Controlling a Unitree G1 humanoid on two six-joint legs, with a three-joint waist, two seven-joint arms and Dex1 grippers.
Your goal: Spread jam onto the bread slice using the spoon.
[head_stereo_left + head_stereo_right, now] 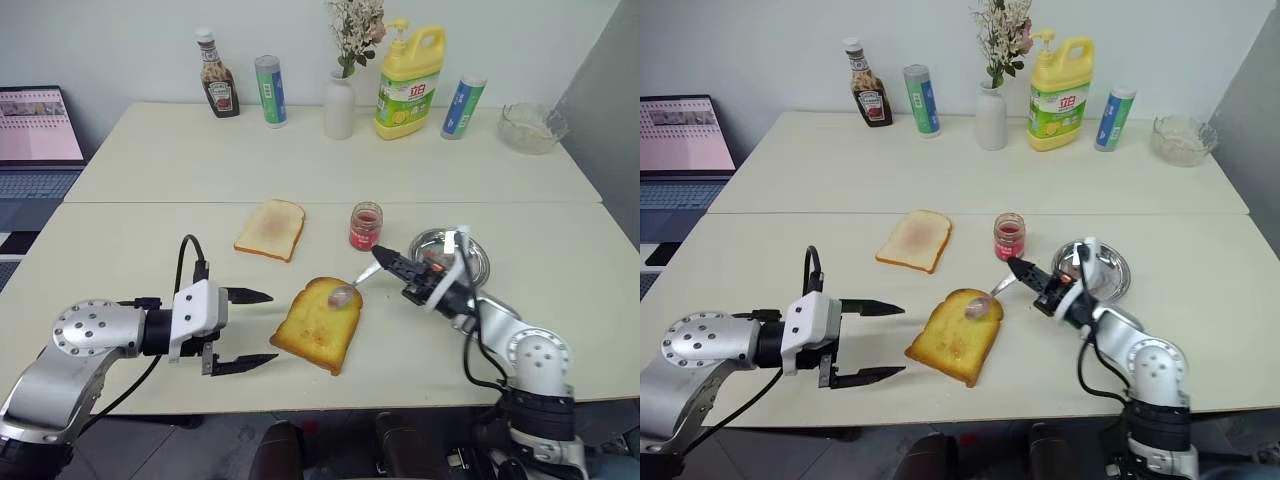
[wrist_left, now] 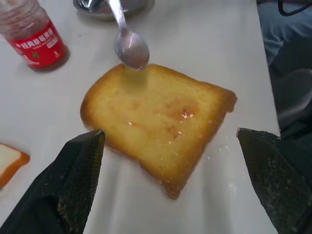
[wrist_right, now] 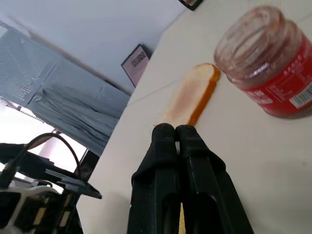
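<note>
The golden-yellow bread slice (image 1: 318, 322) lies flat near the table's front, with small reddish dabs of jam (image 2: 183, 114) on its glossy top. My right gripper (image 1: 388, 262) is shut on the handle of the spoon (image 1: 348, 292). The spoon's bowl (image 2: 130, 46) hangs just over the slice's far edge. In the right wrist view the right gripper's fingers (image 3: 165, 146) are pressed together. The jam jar (image 1: 365, 225) stands uncapped just behind the slice. My left gripper (image 1: 250, 327) is open just left of the bread, with its fingers (image 2: 80, 165) spread to either side of the slice and not touching it.
A thinner, paler slice (image 1: 271, 228) lies behind and to the left. A round metal dish (image 1: 452, 255) sits by the right arm. Along the back stand a ketchup bottle (image 1: 216, 88), two cans, a vase (image 1: 339, 105), a yellow detergent bottle (image 1: 410, 80) and a glass bowl (image 1: 532, 127). A laptop (image 1: 38, 140) sits at the far left.
</note>
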